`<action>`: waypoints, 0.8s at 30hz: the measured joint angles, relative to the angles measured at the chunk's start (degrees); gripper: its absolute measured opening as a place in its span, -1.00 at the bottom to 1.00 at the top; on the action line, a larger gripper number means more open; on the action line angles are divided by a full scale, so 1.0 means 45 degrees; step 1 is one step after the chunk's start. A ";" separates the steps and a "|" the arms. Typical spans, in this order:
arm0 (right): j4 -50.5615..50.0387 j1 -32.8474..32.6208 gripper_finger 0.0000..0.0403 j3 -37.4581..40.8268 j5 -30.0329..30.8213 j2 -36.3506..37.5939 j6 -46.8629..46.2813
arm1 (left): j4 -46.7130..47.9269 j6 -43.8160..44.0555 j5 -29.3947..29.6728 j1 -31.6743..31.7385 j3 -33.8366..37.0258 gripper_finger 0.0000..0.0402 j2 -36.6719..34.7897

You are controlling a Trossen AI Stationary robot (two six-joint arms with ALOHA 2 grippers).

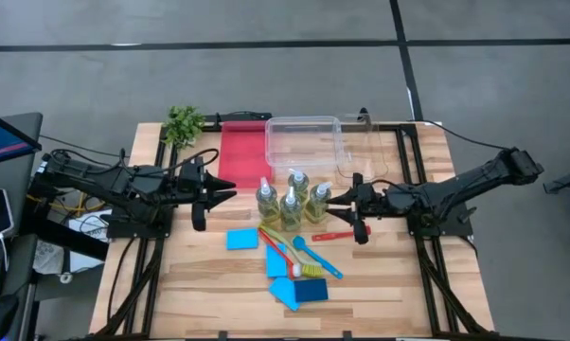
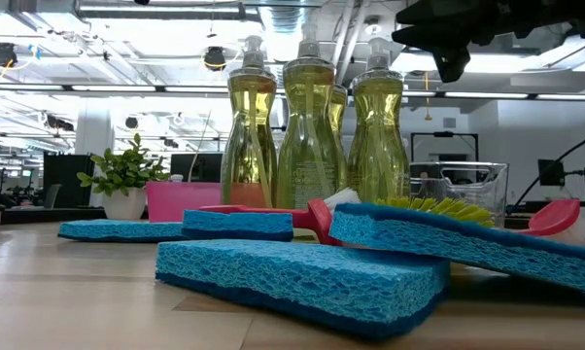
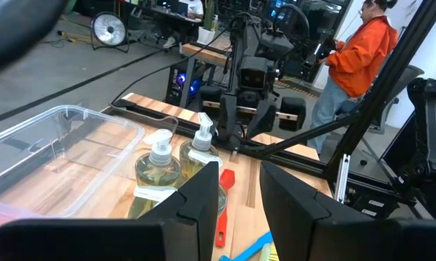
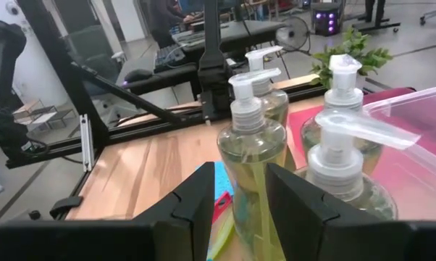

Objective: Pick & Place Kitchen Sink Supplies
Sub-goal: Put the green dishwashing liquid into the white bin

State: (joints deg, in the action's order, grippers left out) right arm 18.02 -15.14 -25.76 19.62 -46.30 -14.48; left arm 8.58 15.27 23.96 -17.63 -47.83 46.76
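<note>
Four bottles (image 1: 290, 201) of yellow-green liquid stand clustered mid-table (image 1: 380, 284), just in front of the clear bin (image 1: 304, 142) and red tray (image 1: 241, 152). Blue sponges (image 1: 241, 239) and red, blue and yellow brushes (image 1: 309, 258) lie scattered nearer the front edge. Left gripper (image 1: 223, 189) hovers beside the bottles on the tray side, fingers partly apart, holding nothing. Right gripper (image 1: 340, 204) hovers on the opposite side, just beside the nearest bottle, fingers partly apart with nothing in them.
</note>
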 joint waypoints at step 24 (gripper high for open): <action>-0.0296 0.0559 0.18 0.0015 0.0000 0.0005 0.0005 | -0.0010 0.0001 -0.0002 0.0000 0.0000 -0.48 0.0000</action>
State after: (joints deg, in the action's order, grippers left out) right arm 16.69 -12.62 -25.69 19.62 -46.28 -14.46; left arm 8.54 15.27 23.94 -17.63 -47.83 46.76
